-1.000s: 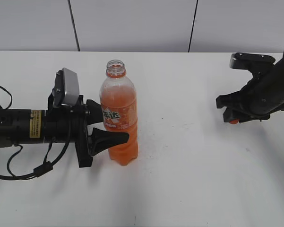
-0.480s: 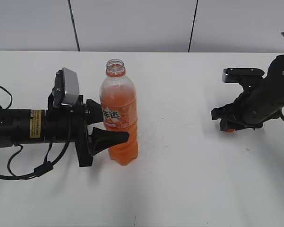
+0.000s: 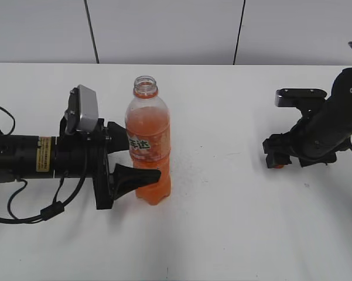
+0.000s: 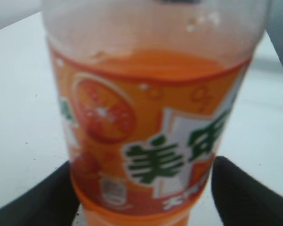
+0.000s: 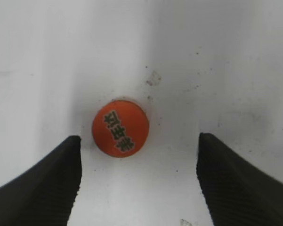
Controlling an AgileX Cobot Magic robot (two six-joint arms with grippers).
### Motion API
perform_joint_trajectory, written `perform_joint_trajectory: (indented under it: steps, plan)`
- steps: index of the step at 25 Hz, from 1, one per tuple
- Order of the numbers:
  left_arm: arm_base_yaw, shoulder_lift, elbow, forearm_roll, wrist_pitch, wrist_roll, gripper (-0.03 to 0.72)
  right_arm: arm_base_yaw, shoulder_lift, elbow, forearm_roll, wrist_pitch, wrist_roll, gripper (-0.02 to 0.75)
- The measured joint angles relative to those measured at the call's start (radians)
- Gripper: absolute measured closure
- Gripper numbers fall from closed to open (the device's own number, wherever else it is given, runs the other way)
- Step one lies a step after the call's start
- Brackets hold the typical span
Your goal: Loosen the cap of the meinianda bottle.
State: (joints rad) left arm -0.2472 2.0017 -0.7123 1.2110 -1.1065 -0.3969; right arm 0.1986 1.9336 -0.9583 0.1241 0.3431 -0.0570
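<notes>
The meinianda bottle (image 3: pixel 147 140) stands upright on the white table, its neck (image 3: pixel 145 86) open with no cap on it. My left gripper (image 3: pixel 142 153) reaches in sideways, its fingers either side of the label (image 4: pixel 146 150). The jaws are open, and a thin gap shows beside the right finger (image 4: pixel 245 197). The orange cap (image 5: pixel 120 128) lies flat on the table at the right, dark mark up. My right gripper (image 5: pixel 139 141) is open just above it, touching nothing. In the exterior view the cap (image 3: pixel 277 166) peeks out under the right gripper (image 3: pixel 275 153).
The white table (image 3: pixel 222 234) runs back to a grey panelled wall. The left arm's cable (image 3: pixel 35 213) loops over the table at the near left. A few dark specks mark the surface near the cap.
My right gripper has come down to the table and opened, letting the cap go. My left gripper's jaws have widened around the bottle, which shifted slightly right.
</notes>
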Motion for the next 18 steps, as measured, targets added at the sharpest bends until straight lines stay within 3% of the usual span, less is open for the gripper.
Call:
perform_joint_trajectory:
  steps: [2,4,9,12,15,18]
  plan:
    - [0.015,0.0,0.0,0.021,-0.006,0.0,0.079,0.0,0.0,0.0,0.0,0.004,0.0,0.17]
    - [0.05,0.0,0.0,0.051,-0.013,0.0,0.053,0.0,-0.002,0.0,0.0,0.01,0.0,0.17]
    - [0.204,0.0,0.0,0.199,-0.019,0.0,0.062,0.0,-0.053,0.0,0.0,0.03,0.0,0.17]
    - [0.311,-0.025,0.0,0.3,-0.013,0.0,0.104,0.0,-0.109,0.0,0.0,0.048,-0.007,0.17]
    - [0.387,-0.119,0.0,0.279,0.054,-0.013,0.145,0.0,-0.191,0.0,-0.001,0.055,-0.039,0.17]
    - [0.398,-0.258,-0.006,0.116,0.288,-0.024,0.157,0.0,-0.274,-0.001,-0.069,0.022,-0.084,0.17]
